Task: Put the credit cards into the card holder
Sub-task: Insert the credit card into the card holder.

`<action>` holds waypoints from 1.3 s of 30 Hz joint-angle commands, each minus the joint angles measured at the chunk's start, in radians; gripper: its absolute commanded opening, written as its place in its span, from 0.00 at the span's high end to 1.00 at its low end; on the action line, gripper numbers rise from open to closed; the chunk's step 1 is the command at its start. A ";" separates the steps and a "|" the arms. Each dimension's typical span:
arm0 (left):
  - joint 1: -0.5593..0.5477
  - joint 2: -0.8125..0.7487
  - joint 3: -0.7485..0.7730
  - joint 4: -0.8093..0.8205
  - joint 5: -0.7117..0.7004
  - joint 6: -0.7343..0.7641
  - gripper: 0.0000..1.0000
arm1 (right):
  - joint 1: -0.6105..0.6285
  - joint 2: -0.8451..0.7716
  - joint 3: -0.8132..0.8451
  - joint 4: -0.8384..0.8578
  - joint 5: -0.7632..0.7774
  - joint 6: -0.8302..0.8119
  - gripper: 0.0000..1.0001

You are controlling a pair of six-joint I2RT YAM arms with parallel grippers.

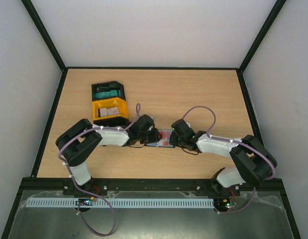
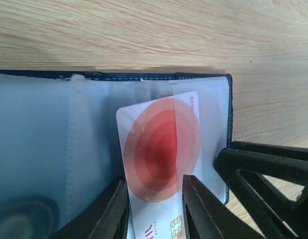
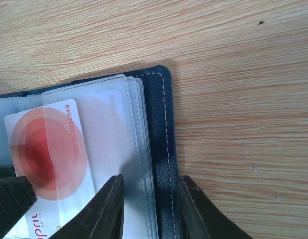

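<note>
Card holder lies open, red-and-white card part-sleeved in left tool; right tool pinches its edge.

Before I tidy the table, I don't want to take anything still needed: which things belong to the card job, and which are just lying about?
In the job:
- red-and-white card, part-way into a sleeve
- card holder, lying open
- left claw around the card
- right claw astride the holder's edge

Lying about:
- yellow tray
- black tray

The red-and-white card bears a red number, roughly "068890849".
</note>
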 commanded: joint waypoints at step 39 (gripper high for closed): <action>-0.067 0.154 0.210 -0.149 0.085 0.193 0.65 | 0.008 -0.008 0.003 -0.023 -0.015 0.045 0.47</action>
